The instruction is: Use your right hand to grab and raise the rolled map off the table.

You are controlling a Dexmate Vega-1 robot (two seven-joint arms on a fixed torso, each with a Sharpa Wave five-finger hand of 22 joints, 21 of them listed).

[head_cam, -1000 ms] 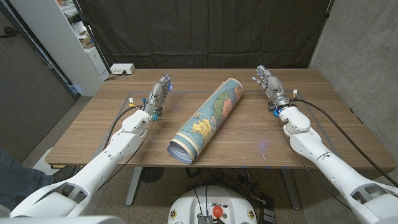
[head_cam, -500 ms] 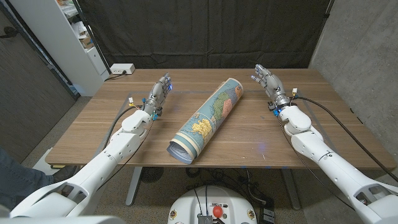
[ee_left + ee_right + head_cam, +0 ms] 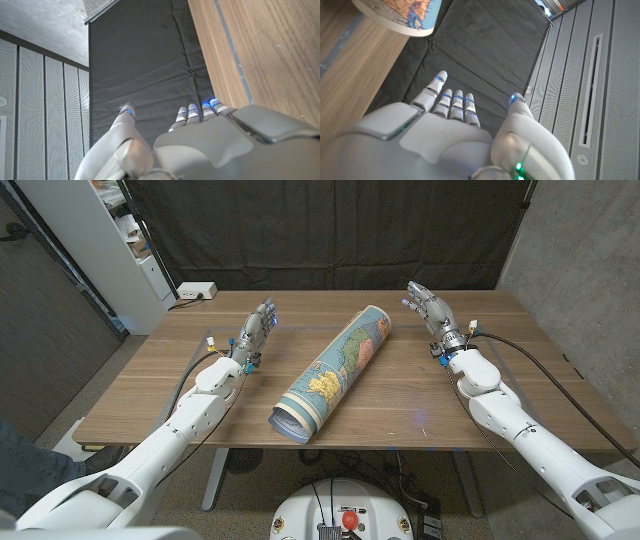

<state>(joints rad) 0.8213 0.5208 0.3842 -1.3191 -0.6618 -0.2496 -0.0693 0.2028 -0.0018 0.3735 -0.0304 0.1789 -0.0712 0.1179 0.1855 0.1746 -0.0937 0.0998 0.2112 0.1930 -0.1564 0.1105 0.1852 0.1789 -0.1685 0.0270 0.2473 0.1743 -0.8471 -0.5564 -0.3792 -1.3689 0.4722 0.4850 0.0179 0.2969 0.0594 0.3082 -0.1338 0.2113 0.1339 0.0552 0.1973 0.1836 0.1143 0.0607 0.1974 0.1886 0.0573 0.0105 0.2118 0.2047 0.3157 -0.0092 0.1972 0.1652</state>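
Broadly, we see the wooden table (image 3: 150, 395) spanning the head view, with a black curtain (image 3: 330, 230) hanging behind its far edge and a grey wall panel (image 3: 45, 300) off to our left. Next in size comes the rolled map (image 3: 332, 370), which lies on the tabletop about midway between our two arms, set on a diagonal: its open near end points toward the front edge and slightly to our left, while its far end angles away toward our right. It rests on the wood untouched, with bare table on both sides. From the right wrist view we catch one rounded end of the map (image 3: 400, 15) at the table's edge, with the curtain beyond it. Our right hand (image 3: 428, 308) hovers well above the table, just right of the map's far end, fingers (image 3: 452, 102) extended and a little apart, the thumb standing off to one side, holding nothing. Our left hand (image 3: 260, 323) sits on the opposite side, also clear of the map, its fingers (image 3: 192, 112) stretched forward side by side with the thumb set apart, likewise holding nothing. Smallest of all, a white power strip (image 3: 196, 291) lies at the far left corner of the table, near the curtain.
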